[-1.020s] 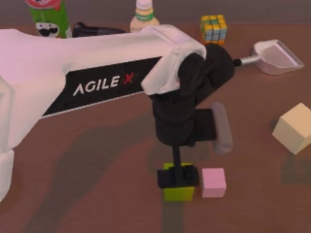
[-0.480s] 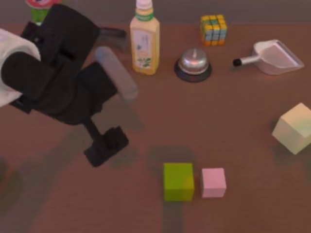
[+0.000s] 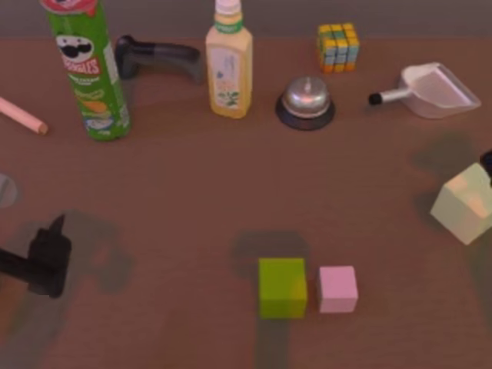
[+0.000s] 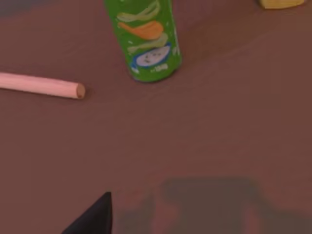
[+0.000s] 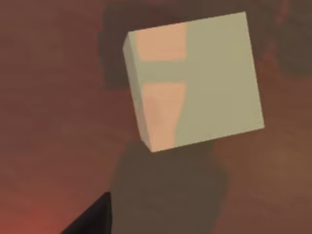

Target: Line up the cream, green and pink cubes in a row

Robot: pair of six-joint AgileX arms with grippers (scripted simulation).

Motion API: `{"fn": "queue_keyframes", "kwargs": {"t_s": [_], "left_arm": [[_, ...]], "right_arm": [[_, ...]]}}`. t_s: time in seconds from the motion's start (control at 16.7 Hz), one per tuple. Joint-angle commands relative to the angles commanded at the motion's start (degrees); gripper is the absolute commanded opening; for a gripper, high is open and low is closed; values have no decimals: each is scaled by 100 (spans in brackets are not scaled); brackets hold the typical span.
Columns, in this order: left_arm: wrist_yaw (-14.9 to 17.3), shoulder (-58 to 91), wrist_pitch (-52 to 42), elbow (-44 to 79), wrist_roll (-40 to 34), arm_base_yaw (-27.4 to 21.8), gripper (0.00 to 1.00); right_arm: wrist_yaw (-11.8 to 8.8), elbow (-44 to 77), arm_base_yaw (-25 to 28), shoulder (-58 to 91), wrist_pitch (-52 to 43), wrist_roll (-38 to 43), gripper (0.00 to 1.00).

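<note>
The green cube and the smaller pink cube sit side by side near the table's front middle, a narrow gap between them. Apart from them, the large cream cube rests turned at an angle at the right edge; the right wrist view shows the cream cube close below the camera, partly in shadow. Only a dark tip of my right gripper shows at the right edge, just behind the cream cube. My left gripper is drawn back at the far left front, away from all three cubes.
Along the back stand a green chips can, a black handheld device, a bottle, a bell, a multicoloured puzzle cube and a white scoop. A pink stick lies at the left edge.
My left arm has lifted off the green cube and swung back to the far left. The green and pink cubes have not moved. A shadow has come over the cream cube.
</note>
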Motion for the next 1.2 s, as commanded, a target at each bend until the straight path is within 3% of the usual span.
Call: {"fn": "queue_keyframes", "kwargs": {"t_s": [0.24, 0.48, 0.96, 1.2], "left_arm": [[26, -1833, 1056, -1411, -644, 724, 100], [69, -2948, 1800, -2142, -1065, 1137, 100], [86, -3255, 2026, -2338, -1188, 1246, 100], [86, -3255, 2026, -2338, -1188, 1246, 100]], "right_arm": [[-5, 1356, 85, 1700, -945, -458, 100], [-23, 2294, 138, 2756, -1504, -752, 100], [-30, 2534, 125, 3052, -1619, -831, 100], [-30, 2150, 149, 3315, -970, -832, 100]]}}
